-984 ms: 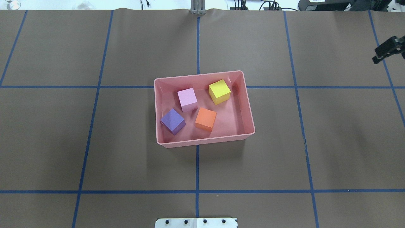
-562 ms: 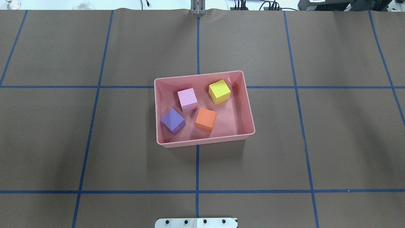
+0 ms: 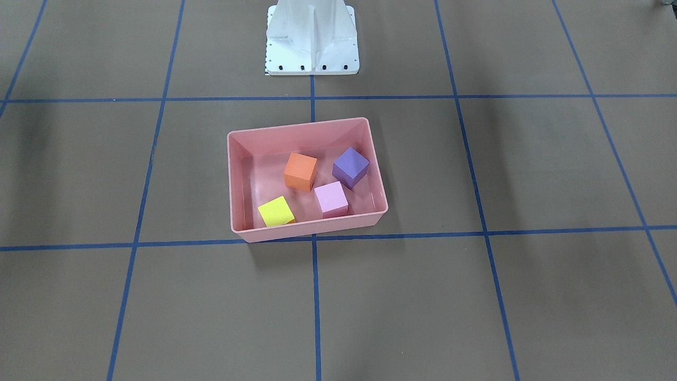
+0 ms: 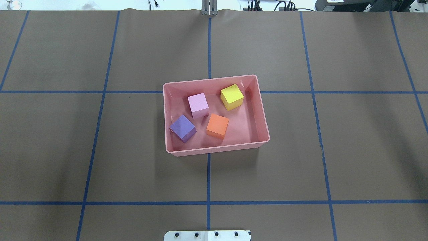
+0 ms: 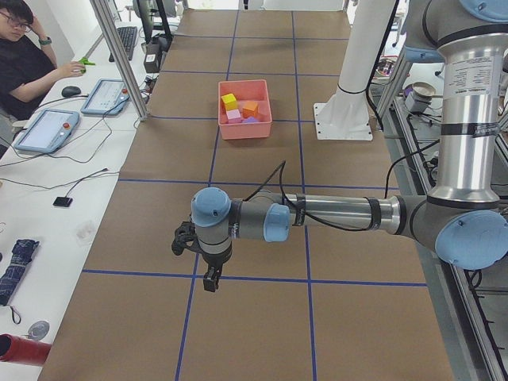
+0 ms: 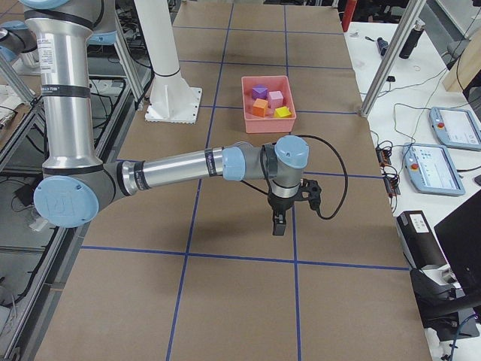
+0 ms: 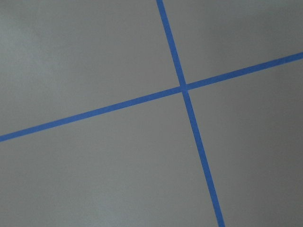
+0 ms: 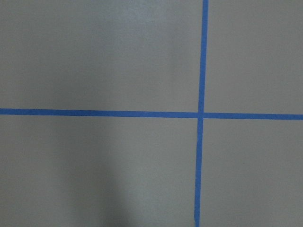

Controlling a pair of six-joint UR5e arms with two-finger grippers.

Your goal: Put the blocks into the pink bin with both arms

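The pink bin point(image 4: 214, 150) stands at the table's middle; it also shows in the front view point(image 3: 307, 230). All four blocks lie inside it, apart from one another: yellow point(image 4: 232, 96), light pink point(image 4: 198, 105), purple point(image 4: 182, 128) and orange point(image 4: 217, 125). The left gripper point(image 5: 208, 278) shows only in the left side view, hanging over bare table far from the bin. The right gripper point(image 6: 279, 224) shows only in the right side view, also far from the bin. I cannot tell whether either is open or shut. Both wrist views show only table and tape.
The white pedestal point(image 3: 312, 37) stands behind the bin on the robot's side. Blue tape lines point(image 4: 208, 177) cross the brown table cover. An operator point(image 5: 24, 55) sits at a side bench with tablets point(image 5: 103, 95).
The right gripper, at the overhead view's right edge one second ago, has moved out of that view. The bin and blocks have not moved.
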